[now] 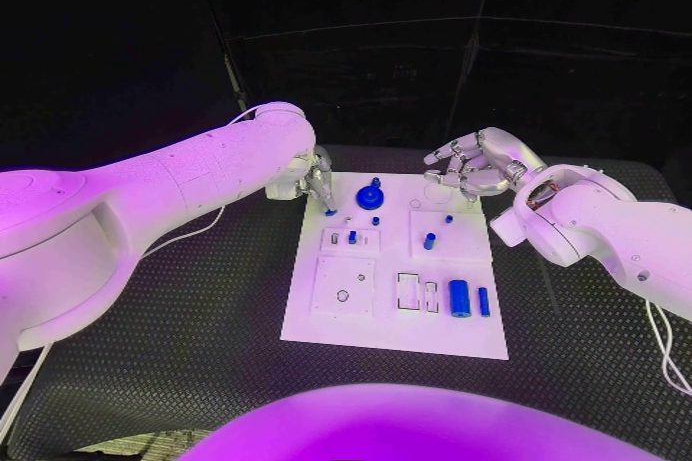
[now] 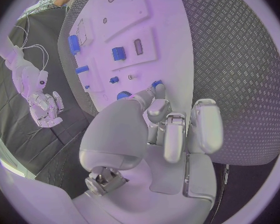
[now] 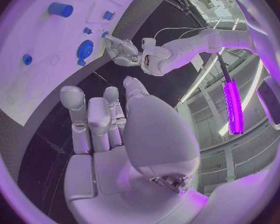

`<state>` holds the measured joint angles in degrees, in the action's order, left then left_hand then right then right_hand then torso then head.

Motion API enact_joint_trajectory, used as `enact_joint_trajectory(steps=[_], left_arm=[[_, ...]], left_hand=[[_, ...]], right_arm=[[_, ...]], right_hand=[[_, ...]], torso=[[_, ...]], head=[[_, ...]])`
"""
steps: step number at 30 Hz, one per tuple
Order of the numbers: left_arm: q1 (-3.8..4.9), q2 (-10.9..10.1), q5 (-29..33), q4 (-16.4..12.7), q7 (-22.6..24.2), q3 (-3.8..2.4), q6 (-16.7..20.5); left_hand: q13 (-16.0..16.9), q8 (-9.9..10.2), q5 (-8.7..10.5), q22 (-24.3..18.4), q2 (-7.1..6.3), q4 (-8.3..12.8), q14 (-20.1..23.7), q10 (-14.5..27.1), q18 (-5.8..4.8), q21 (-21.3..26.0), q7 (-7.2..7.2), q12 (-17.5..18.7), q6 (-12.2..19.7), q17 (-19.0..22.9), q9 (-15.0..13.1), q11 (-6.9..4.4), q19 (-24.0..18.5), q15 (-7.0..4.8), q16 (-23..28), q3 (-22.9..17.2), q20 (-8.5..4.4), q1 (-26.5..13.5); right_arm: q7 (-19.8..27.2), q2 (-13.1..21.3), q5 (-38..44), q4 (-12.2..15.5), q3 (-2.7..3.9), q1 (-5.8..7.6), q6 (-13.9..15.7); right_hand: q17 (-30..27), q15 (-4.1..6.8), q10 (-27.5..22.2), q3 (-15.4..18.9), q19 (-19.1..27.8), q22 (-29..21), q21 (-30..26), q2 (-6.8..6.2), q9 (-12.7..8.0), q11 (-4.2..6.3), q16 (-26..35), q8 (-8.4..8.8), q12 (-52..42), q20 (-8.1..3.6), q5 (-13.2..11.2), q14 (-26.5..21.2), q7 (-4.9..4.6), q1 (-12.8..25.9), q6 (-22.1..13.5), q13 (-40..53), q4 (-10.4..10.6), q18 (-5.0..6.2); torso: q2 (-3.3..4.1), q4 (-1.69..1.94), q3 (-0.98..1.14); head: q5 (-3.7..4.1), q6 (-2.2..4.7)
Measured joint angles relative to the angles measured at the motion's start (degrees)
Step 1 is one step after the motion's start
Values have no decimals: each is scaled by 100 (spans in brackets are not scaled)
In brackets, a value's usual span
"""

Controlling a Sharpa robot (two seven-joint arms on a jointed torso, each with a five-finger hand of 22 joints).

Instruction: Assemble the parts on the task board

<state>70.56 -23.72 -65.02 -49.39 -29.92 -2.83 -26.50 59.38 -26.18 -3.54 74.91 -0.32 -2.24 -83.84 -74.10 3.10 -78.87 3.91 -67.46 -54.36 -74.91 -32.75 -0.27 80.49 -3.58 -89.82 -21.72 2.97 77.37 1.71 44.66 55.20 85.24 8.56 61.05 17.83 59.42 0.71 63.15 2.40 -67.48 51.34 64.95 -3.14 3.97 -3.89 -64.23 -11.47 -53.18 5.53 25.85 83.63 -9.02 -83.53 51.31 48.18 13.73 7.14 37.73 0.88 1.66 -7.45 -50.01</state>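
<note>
Seating the small blue part (image 2: pixel 157 84) at the far left corner of the task board (image 1: pixel 325 321) appears to be the step in hand, and it is best done by a straight, gentle press, so that the part is kept upright over its place and the board is not pushed across the table (image 1: pixel 173 331). The part is pinched at the fingertips of the left hand (image 1: pixel 310 177), the remaining fingers being curled beside it, and in the left wrist view it is seen touching or almost touching the board's surface; which cannot be told. The round blue gear-like part (image 1: pixel 371 195) lies just beside that hand, toward the board's middle, and should not be knocked. The right hand (image 1: pixel 473 163) is held above the far right corner of the board, its fingers loosely curled and nothing in them, well apart from the blue cylinder (image 1: pixel 459 297) lying near the board's near right edge.
</note>
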Motion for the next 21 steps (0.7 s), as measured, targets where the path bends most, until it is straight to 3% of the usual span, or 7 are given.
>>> enact_joint_trajectory(steps=[3,9,14,21], left_arm=[[-5,-45,0,-53,2,1,13],[-5,-147,0,-174,2,-2,62],[-5,-202,0,-234,-2,-5,101],[-1,-219,3,-242,-13,-5,112]], left_hand=[[18,-28,-7,0,-85,-103,0,-21,0,0,-37,-7,-32,0,-4,-22,0,0,0,13,0,-262],[66,-80,0,-1,-312,-541,0,-74,0,0,-22,-104,-126,0,-2,-16,0,0,0,451,0,-890],[86,-91,0,1,-417,-842,0,-74,1,0,-22,-133,-166,0,5,-15,21,0,0,850,21,-1213],[118,-140,0,4,-355,-1207,0,-76,0,0,-43,-160,-187,0,4,-17,40,0,0,1360,1,-1351]], right_arm=[[0,3,0,-6,0,0,-1],[0,6,0,-14,0,0,-2],[0,6,0,-19,0,0,-5],[-1,6,-1,-23,0,0,-8]], right_hand=[[0,0,0,0,0,0,0,0,0,0,0,0,0,0,0,0,0,0,0,0,0,0],[0,0,0,0,0,0,0,0,0,0,0,0,0,0,0,0,0,0,0,0,0,0],[0,0,0,0,0,1,0,0,0,0,0,0,0,0,0,0,0,0,0,0,0,-1],[2,0,0,-5,0,1,0,0,0,0,0,0,0,0,0,0,0,0,0,8,5,0]], torso=[[1,0,0],[2,3,-1],[3,4,-1],[3,4,0]], head=[[6,0],[8,0],[2,0],[-14,0]])
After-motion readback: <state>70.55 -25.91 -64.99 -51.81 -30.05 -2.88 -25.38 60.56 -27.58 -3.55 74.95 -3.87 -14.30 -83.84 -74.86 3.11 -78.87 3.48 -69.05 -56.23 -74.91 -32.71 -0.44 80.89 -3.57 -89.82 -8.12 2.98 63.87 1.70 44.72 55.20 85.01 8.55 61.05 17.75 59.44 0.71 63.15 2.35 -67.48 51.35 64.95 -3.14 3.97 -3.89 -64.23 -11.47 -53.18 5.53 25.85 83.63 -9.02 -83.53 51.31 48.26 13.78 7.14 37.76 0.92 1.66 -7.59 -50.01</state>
